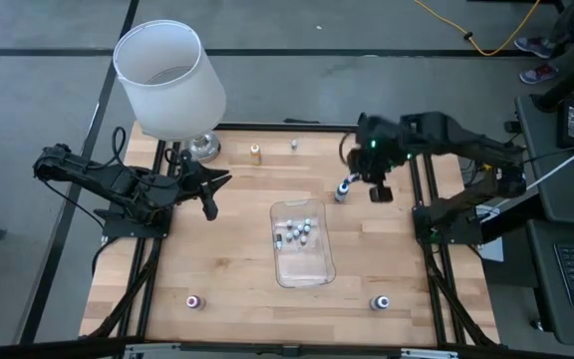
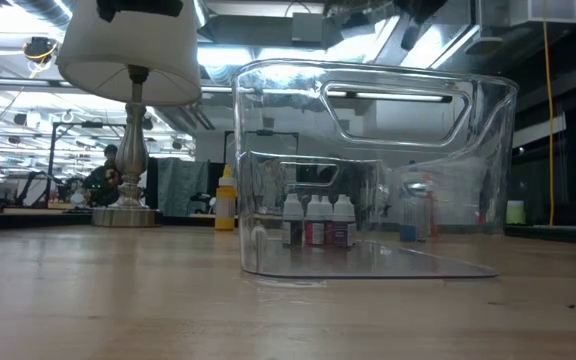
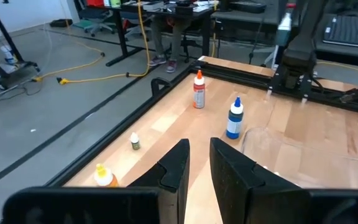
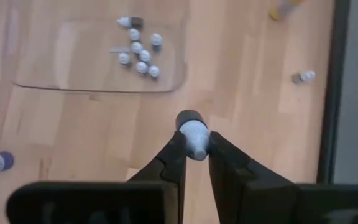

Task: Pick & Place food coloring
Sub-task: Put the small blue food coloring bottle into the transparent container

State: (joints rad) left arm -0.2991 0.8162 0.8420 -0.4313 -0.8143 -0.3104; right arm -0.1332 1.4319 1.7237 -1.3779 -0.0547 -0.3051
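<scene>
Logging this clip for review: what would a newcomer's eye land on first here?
Probably the big white lamp at the table's far left corner, then the clear tray mid-table holding a cluster of small bottles. Just right of the tray's far end, the right end effector is above a blue bottle.

Light is even and bright, coming from ceiling strips seen in the low view. Those strips glare on the clear tray (image 2: pixel 368 170). The lamp shade (image 1: pixel 169 78) looks washed out white from above. Shadows on the table (image 1: pixel 227 249) are soft. The right wrist view is slightly blurred.
</scene>
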